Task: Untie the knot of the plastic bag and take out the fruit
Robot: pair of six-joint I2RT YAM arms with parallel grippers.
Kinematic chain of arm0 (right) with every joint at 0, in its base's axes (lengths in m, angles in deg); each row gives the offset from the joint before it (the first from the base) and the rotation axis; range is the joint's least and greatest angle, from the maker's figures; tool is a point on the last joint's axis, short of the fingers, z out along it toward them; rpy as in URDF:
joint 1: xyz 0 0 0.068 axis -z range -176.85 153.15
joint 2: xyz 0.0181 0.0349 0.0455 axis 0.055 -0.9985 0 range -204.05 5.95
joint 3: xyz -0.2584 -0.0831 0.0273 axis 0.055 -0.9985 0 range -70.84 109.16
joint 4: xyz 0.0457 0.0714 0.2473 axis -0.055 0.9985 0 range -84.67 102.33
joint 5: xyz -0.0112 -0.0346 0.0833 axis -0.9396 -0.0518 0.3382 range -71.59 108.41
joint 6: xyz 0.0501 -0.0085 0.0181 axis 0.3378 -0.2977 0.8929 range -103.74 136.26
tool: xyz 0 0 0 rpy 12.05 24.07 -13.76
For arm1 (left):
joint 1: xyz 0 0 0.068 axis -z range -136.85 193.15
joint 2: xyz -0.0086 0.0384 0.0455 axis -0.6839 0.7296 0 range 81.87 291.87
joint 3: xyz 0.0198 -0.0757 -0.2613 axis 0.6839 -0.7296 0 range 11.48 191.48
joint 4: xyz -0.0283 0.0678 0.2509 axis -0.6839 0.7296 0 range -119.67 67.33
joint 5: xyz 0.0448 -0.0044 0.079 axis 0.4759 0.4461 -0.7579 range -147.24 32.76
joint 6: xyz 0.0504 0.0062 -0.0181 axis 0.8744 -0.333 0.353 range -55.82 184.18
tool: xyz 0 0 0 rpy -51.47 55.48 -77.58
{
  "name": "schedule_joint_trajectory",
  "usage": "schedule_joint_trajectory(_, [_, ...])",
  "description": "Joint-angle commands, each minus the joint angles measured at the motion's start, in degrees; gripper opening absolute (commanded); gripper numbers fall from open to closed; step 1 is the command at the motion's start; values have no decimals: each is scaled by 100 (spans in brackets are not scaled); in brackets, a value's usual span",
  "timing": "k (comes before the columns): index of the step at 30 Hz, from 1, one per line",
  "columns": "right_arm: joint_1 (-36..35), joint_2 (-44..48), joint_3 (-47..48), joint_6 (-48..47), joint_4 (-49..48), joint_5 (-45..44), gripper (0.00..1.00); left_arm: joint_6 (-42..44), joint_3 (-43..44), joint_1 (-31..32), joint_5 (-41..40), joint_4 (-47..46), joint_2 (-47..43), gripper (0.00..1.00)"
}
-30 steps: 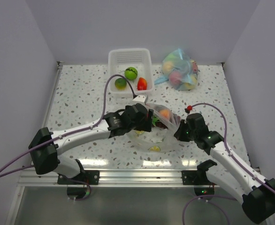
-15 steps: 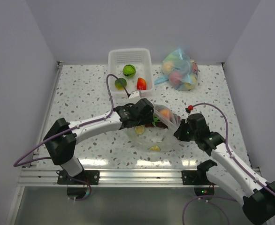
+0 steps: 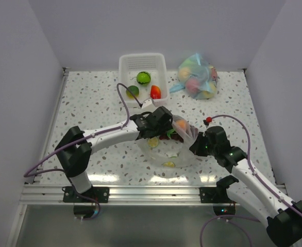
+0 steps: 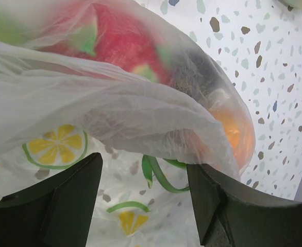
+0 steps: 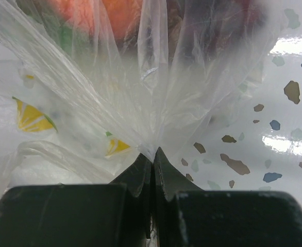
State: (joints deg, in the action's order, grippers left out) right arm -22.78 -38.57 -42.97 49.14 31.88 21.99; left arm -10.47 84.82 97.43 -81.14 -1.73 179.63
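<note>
Plastic bag (image 4: 115, 113) pinched by right end effector (image 5: 152, 154), left end effector (image 4: 143, 170) wide

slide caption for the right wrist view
The right end effector pinched shut on a gathered fold of the clear plastic bag, fruit blurred behind the film.

Pinched between the right gripper's (image 5: 152, 154) matt black plastic jaws, the plastic bag (image 5: 156, 92) is thin, crinkly, see-through film, milky where it bunches. Ahead of the left gripper's (image 4: 143, 165) spread, dull black jaws the same film creases softly over the fruit (image 4: 120, 41), which looks fuzzy. Beside the right jaws the speckled table (image 5: 290, 128) is glossy, throwing white glare.
</note>
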Motion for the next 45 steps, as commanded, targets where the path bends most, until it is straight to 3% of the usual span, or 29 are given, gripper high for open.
schedule_joint_trajectory(1, [1, 30, -19, 34, -255, 135, 0, -225, 312, -49, -98, -61, 243, 71])
schedule_joint_trajectory(7, [1, 39, -19, 43, -264, 152, 0, -173, 260, -49, -123, -52, 393, 63])
schedule_joint_trajectory(17, [1, 83, -11, 43, -202, 91, 0, 249, 14, -58, 34, 53, 349, 23])
schedule_joint_trajectory(23, [1, -22, 42, 34, -220, 56, 0, 548, -101, -58, 324, 9, 358, 16])
schedule_joint_trajectory(27, [1, -75, 104, 25, -220, 29, 0, 767, -127, -58, 552, -26, 419, 25])
schedule_joint_trajectory(32, [1, -189, 148, -1, -238, 12, 0, 961, -145, -84, 799, -140, 499, 27])
schedule_joint_trajectory(40, [1, -154, 200, -10, -176, -129, 0, 1549, -223, -102, 790, 62, 104, 0])
schedule_joint_trajectory(45, [1, -242, 306, -1, -237, -243, 0, 2181, -417, -85, 904, 369, -545, 0])
